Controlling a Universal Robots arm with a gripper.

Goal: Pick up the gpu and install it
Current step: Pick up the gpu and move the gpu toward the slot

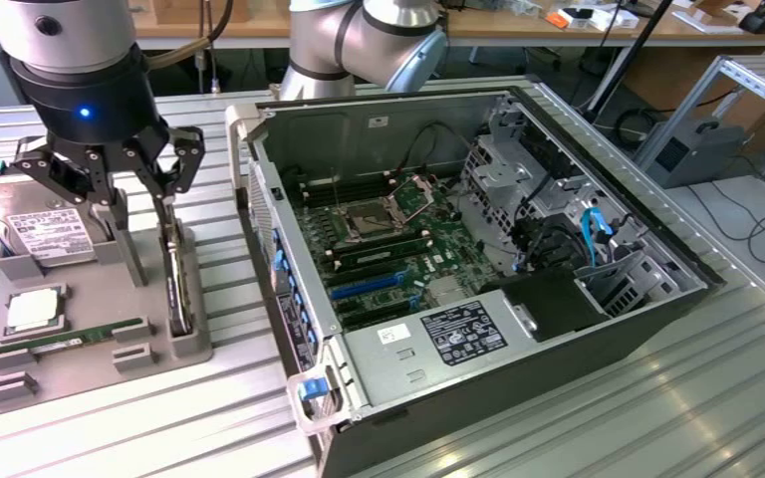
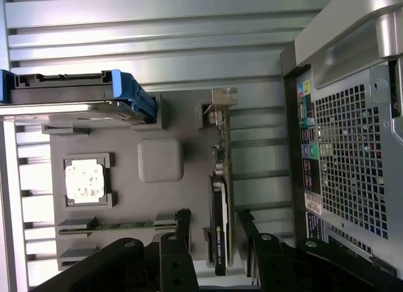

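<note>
Tool (image 1: 134, 194) hangs open over the gpu (image 1: 178, 289), upright in the grey holder (image 1: 156, 360) — a good grasp wants jaws centred, square to both faces.

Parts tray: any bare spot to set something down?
Free: blank middle pad of the tray, between CPU and gpu; also ribbed table between tray and PC case. Crowded: gpu slot, open gripper straddling the card.
</note>
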